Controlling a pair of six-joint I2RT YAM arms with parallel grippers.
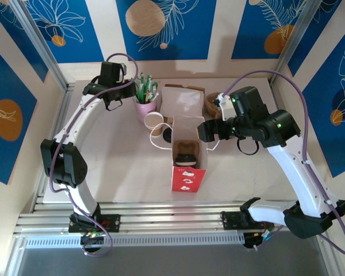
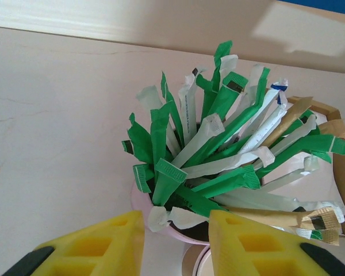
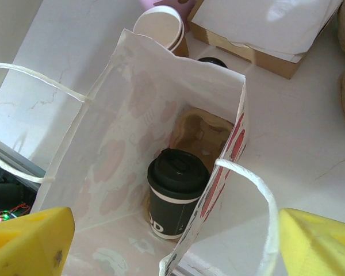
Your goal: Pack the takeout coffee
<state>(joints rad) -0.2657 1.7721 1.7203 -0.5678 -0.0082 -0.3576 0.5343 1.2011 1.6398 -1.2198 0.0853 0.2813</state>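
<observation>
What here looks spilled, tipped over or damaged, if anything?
Nothing stands out. The lidded cup stands upright inside the paper bag, and no spill is visible. The sticks in the pink cup merely splay out.

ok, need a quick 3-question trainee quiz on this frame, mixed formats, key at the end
1. True or false: the paper bag lies flat on its side.
2. What stands inside the bag? A) a black-lidded cup in a moulded carrier B) a folded napkin C) a spoon
3. Short answer: which arm's jaws hang over the pink cup of sticks?
Key: 1 false, it stands upright with its mouth open. 2 A. 3 the left gripper.
</observation>
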